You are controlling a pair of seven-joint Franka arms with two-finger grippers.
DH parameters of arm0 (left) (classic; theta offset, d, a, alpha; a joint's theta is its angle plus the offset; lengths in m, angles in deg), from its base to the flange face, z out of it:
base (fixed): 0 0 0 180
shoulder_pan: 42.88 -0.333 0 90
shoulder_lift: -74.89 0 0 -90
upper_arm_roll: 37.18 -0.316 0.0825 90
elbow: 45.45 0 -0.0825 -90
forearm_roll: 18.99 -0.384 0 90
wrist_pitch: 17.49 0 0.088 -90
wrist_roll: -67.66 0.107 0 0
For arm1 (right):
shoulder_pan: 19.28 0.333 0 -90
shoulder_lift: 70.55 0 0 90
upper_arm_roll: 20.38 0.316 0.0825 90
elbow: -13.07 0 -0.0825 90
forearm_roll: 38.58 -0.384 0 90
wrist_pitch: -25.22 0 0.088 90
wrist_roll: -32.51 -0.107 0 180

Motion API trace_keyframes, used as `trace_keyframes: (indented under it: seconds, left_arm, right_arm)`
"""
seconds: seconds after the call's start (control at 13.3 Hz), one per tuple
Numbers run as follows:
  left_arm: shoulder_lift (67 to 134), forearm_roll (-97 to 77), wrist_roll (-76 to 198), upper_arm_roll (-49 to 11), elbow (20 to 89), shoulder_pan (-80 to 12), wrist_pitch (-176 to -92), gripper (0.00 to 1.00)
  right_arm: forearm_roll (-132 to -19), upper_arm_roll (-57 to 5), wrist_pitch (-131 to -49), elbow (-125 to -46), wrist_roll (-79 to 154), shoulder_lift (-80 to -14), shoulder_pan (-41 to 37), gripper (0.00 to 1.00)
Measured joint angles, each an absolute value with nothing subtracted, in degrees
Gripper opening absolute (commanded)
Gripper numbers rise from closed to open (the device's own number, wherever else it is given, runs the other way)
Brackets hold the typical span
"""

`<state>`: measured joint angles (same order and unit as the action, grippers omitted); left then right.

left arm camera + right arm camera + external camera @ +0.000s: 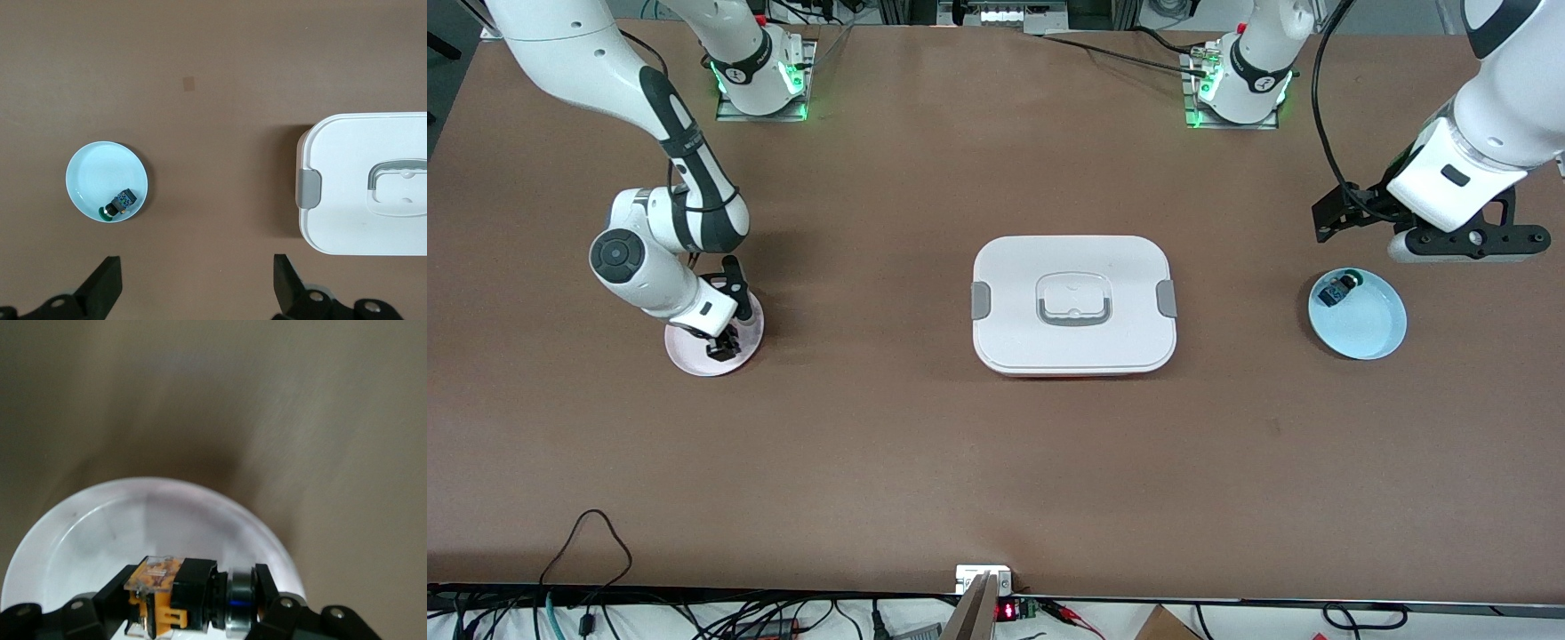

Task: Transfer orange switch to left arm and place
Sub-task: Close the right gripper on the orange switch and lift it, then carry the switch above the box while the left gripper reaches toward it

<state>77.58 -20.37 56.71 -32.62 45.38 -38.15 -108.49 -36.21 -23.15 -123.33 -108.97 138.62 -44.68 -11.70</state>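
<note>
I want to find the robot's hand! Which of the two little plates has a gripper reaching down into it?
The pink plate, toward the right arm's end of the table. The right gripper is down in it, shut on the orange switch. The light blue plate holds only a small blue part.

You see the orange switch point(180, 597), black with an orange end, lying sideways over the pink plate point(694, 356). The white box point(1074, 304) sits lidded, mid-table.

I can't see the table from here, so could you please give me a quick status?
Right tool shut on orange switch in pink plate. Left tool open, waiting. Box mid-table between arms.
</note>
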Motion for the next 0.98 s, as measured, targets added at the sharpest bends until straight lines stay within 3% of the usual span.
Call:
trace_keyframes:
  seconds: [0.23, 0.68, 0.98]
  left_arm:
    - [77.57, -20.37, 56.71, -32.59, 45.38, -38.14, -108.49, 1.00]
    - [77.58, -20.37, 56.71, -32.55, 45.38, -38.14, -108.49, 1.00]
    - [77.87, -20.15, 56.71, -32.53, 45.38, -38.14, -105.35, 1.00]
  right_arm:
    - [-41.18, -20.80, -113.40, -103.17, 139.26, -45.68, -11.60, 0.00]
    - [-59.00, -18.81, -86.74, -84.43, 137.47, -46.28, -11.54, 0.00]
    - [-71.88, -17.57, -81.76, -80.44, 131.06, -45.25, -10.91, 0.00]
